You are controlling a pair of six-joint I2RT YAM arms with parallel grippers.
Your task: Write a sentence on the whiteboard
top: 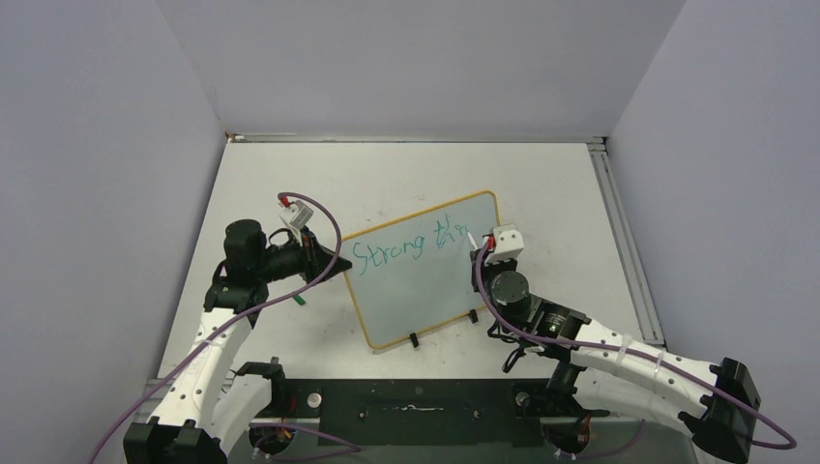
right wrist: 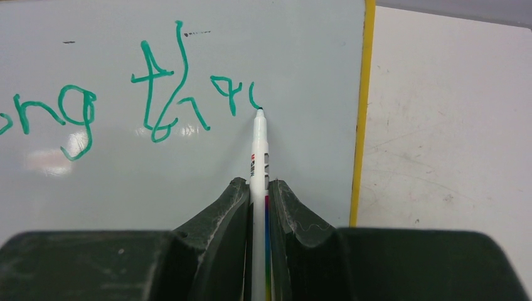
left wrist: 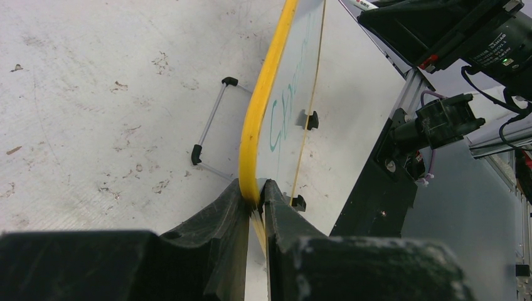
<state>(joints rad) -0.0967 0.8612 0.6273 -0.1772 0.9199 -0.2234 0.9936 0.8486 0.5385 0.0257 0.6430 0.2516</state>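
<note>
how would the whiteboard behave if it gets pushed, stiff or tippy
Probably stiff: the whiteboard runs straight-edged where the left gripper pinches it. Likely light and tippy, resting on small black clips. Its glossy face looks slippery.

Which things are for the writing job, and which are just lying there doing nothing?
For the job:
- whiteboard, with the thin metal stand behind it
- green sentence on it
- marker, held in the right end effector
- left end effector, pinching the board's yellow frame

Just lying about:
- small green piece near the left end effector, maybe a cap
</note>
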